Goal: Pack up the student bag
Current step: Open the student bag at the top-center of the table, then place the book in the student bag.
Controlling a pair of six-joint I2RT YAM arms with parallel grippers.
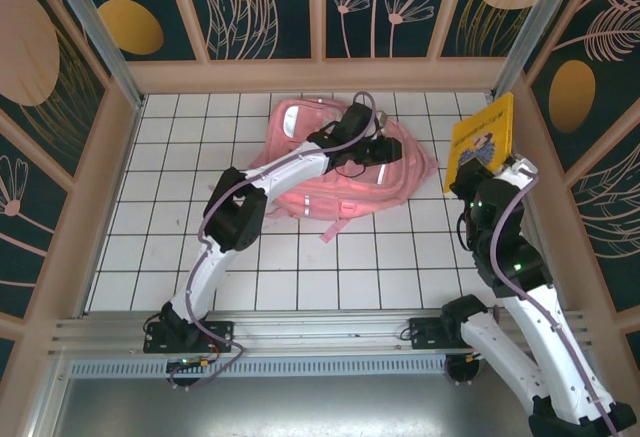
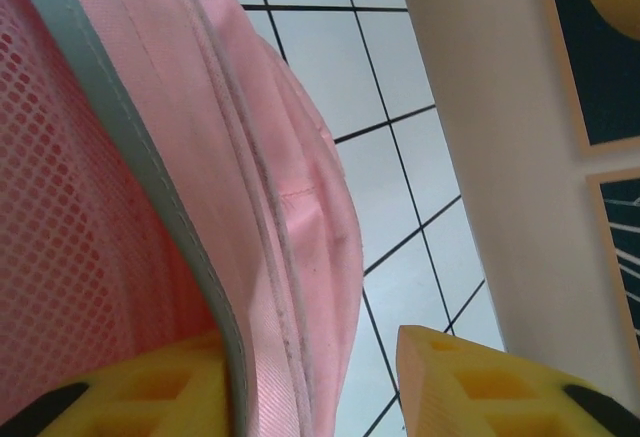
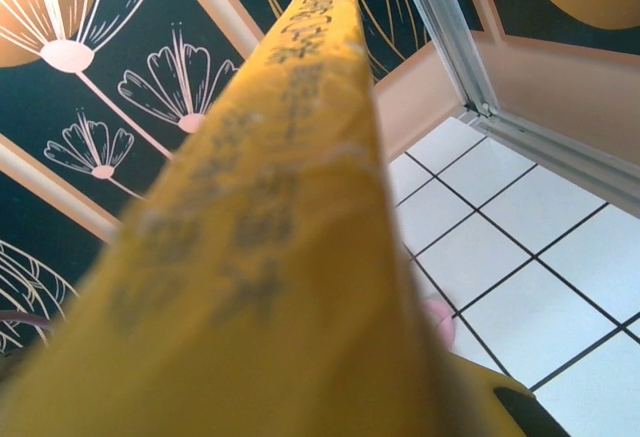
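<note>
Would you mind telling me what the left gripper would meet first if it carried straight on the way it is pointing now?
Most likely the student bag: its pink fabric edge lies between the left gripper's fingers; beyond it tiled table shows, though depth is unclear.

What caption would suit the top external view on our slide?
Left hand over the bag; right hand holds up a yellow book.
</note>
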